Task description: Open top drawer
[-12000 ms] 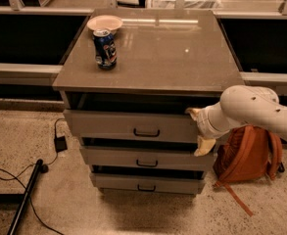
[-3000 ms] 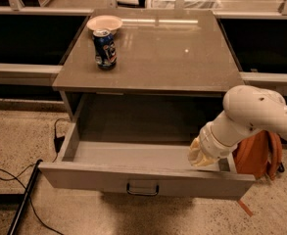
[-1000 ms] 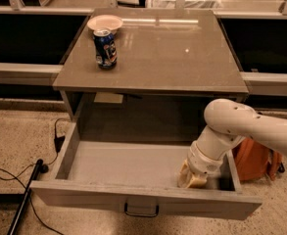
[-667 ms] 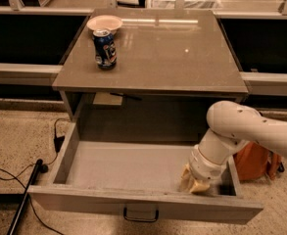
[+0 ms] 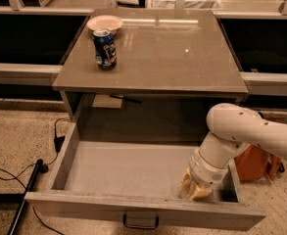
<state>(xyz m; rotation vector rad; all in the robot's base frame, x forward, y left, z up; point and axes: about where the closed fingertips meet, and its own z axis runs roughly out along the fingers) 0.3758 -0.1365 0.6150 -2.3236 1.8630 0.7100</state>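
Observation:
The top drawer (image 5: 108, 168) stands pulled far out of the grey cabinet, showing a plain grey box interior with a flat tan item and a thin black item at its back left. Its flat front (image 5: 84, 208) runs along the bottom of the view, with a small dark loop handle (image 5: 140, 223) at its middle. My gripper (image 5: 194, 190) reaches down inside the drawer at its front right corner, just behind the drawer front. The white arm (image 5: 241, 131) comes in from the right above the drawer's right wall. The two lower drawers are hidden under the open one.
A blue soda can (image 5: 105, 49) and a white bowl (image 5: 104, 22) stand at the back left of the cabinet top (image 5: 172, 53). An orange bag (image 5: 258, 164) sits on the floor to the right. Black cables (image 5: 15, 175) and a dark pole (image 5: 28, 192) lie on the left floor.
The drawer has come out a little further toward the camera over the last second. My gripper has moved with it, staying at the front right corner.

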